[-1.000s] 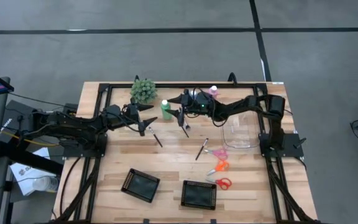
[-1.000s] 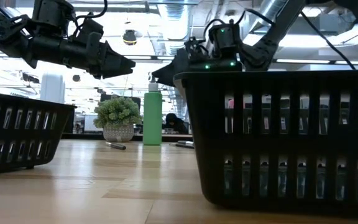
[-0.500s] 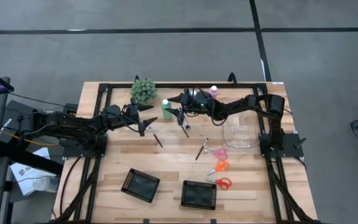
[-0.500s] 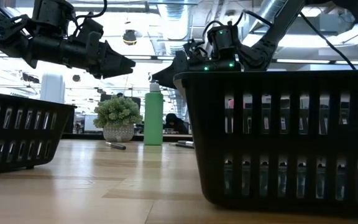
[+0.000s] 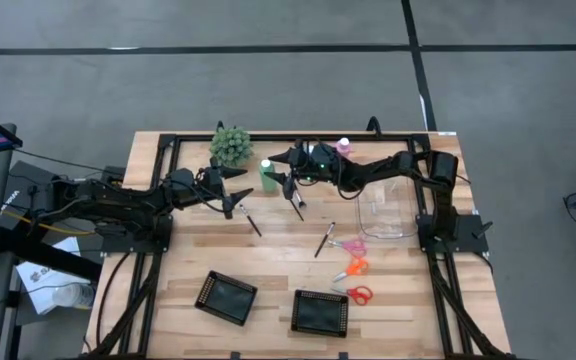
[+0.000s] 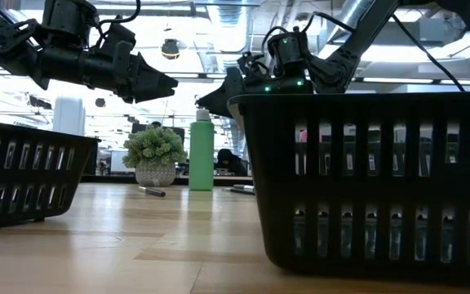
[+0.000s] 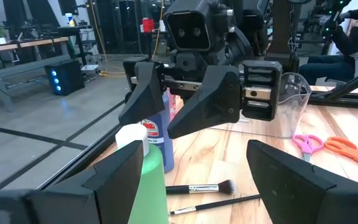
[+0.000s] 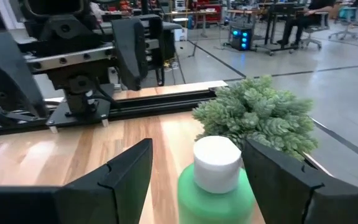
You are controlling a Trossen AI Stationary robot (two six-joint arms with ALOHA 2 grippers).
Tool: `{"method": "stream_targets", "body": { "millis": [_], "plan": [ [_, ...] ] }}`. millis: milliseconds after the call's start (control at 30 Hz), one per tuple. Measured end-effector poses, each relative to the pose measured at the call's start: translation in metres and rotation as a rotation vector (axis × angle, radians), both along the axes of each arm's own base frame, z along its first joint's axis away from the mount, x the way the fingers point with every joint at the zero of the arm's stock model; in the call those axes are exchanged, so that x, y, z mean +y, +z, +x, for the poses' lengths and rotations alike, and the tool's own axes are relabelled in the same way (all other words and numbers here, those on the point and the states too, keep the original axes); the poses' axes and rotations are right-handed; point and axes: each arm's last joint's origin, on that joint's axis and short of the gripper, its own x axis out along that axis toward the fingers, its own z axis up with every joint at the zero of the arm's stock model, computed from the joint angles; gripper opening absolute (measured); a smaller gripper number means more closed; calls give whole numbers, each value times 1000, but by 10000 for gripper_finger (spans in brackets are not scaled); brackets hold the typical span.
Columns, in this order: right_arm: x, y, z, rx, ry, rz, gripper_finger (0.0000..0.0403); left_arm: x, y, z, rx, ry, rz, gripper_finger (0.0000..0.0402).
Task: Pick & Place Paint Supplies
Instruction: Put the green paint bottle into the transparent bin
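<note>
Overhead shot was evenly lit, soft short shadows on the pale wooden desk (image 5: 278,250). Low view was badly backlit: ceiling lights blew out white, so the black slotted plastic basket (image 6: 365,180) went nearly silhouette and blurry up close. Wrist cams had soft foreground, with the white-capped green bottle (image 8: 217,177) out of focus.

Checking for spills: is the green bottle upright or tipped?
Upright: the green bottle stands on the table, white cap on top.

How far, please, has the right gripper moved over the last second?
Yes, a little: in the high view the right gripper has crept toward the green bottle, which stands where it did. Its open fingers now flank the bottle.
</note>
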Motion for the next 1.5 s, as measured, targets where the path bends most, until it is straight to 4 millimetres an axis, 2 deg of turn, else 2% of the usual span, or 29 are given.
{"method": "stream_targets", "body": {
  "millis": [1500],
  "plan": [
    [-4, 3, 6, 56, -37, 4, 237, 0, 2, 0, -20, 0, 2, 280]
  ]
}}
